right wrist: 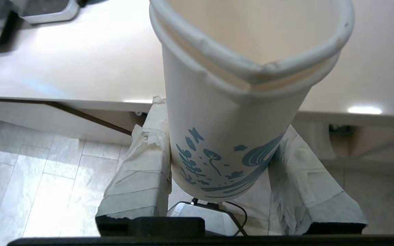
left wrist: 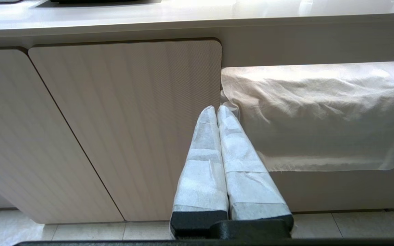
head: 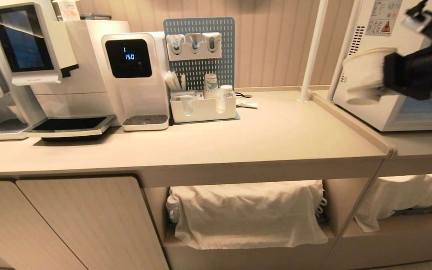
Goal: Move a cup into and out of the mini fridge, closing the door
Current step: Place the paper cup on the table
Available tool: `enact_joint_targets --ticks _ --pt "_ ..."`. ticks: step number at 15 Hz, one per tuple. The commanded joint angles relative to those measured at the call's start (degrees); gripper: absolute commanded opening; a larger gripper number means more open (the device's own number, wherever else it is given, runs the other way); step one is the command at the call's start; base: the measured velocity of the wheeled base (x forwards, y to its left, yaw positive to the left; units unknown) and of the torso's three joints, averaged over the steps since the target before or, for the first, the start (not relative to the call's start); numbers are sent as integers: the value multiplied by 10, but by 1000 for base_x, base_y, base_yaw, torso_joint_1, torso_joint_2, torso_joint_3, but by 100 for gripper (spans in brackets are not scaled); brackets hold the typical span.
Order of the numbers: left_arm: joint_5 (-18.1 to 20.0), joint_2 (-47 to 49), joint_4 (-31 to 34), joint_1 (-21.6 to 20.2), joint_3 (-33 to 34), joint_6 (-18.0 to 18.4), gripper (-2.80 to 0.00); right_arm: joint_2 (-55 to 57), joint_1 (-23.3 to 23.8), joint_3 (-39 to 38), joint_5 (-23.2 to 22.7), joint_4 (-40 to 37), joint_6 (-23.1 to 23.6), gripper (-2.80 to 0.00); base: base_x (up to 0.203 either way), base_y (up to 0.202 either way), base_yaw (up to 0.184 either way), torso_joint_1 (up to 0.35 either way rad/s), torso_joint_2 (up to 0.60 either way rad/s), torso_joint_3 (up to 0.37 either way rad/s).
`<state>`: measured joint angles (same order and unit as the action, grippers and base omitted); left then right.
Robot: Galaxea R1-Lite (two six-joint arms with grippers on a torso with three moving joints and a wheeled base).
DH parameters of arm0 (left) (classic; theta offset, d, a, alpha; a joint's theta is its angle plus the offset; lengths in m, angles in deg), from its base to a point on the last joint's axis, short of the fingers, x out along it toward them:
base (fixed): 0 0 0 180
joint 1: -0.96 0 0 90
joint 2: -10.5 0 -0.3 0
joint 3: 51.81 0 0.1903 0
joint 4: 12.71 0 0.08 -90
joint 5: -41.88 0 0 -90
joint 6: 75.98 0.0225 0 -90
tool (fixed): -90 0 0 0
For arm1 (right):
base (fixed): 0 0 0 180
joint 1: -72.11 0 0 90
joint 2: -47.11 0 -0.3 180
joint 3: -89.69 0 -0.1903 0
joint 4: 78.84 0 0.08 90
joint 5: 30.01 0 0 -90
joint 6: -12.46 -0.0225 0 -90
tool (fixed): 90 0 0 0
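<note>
Gripping the white blue-patterned paper cup (right wrist: 224,136) tilted, rim squeezed, right end effector (right wrist: 217,177) sits upper right, before the white boxy mini fridge (head: 366,75).

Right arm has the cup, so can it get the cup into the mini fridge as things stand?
Probably yes. The right gripper is shut on the cup, raised beside the mini fridge, and the fridge's front looks open. The left gripper is shut, down by the cabinet.
</note>
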<state>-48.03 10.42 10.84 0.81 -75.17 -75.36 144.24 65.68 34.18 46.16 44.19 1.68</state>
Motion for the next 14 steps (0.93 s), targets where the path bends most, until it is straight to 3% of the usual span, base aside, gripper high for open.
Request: enact_joint_targets --ticks 1,3,5,7,10,14 --pt "0 1 0 0 0 0 -280 170 -8 31 3 84 -2 -280 0 0 0 0 0 0" --pt "0 1 0 0 0 0 -280 248 -10 40 29 185 3 -280 0 0 0 0 0 0" --pt "0 1 0 0 0 0 -280 319 -10 56 52 246 39 -280 0 0 0 0 0 0" --pt "0 1 0 0 0 0 -280 379 -8 85 59 287 67 -280 0 0 0 0 0 0" --pt "0 1 0 0 0 0 -280 434 -11 99 55 440 86 -280 0 0 0 0 0 0" --pt "0 1 0 0 0 0 -280 445 -14 98 49 451 100 -280 0 0 0 0 0 0"
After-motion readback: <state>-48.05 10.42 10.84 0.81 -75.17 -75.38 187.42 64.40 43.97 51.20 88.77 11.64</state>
